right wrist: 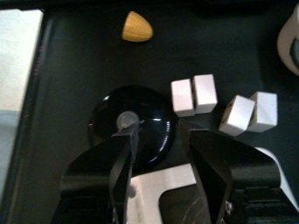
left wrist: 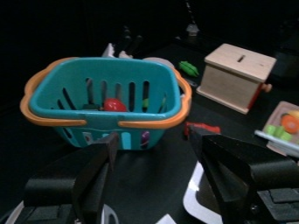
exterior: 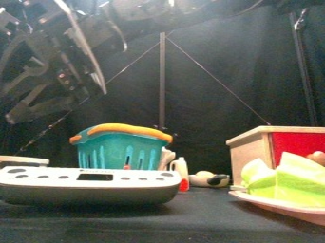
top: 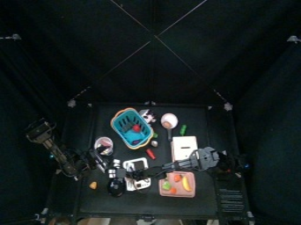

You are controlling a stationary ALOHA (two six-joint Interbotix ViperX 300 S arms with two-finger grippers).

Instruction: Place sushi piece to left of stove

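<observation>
Jaws of the right claw (right wrist: pixel 163 147) stand wide apart and empty, and the pale sushi pieces lie just beyond its tips, to the right, beside a black round thing (right wrist: pixel 138 122). The left claw (left wrist: pixel 158 171), also spread, hangs near the basket (left wrist: pixel 107 101), so the right arm looks nearer.

Teal basket (top: pixel 132 126) behind pink plate (top: pixel 179 184)

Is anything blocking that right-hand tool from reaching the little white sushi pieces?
Nothing visible does. The open right tool hangs above a black round object, and the white sushi pieces lie uncovered right beside that object.
</observation>
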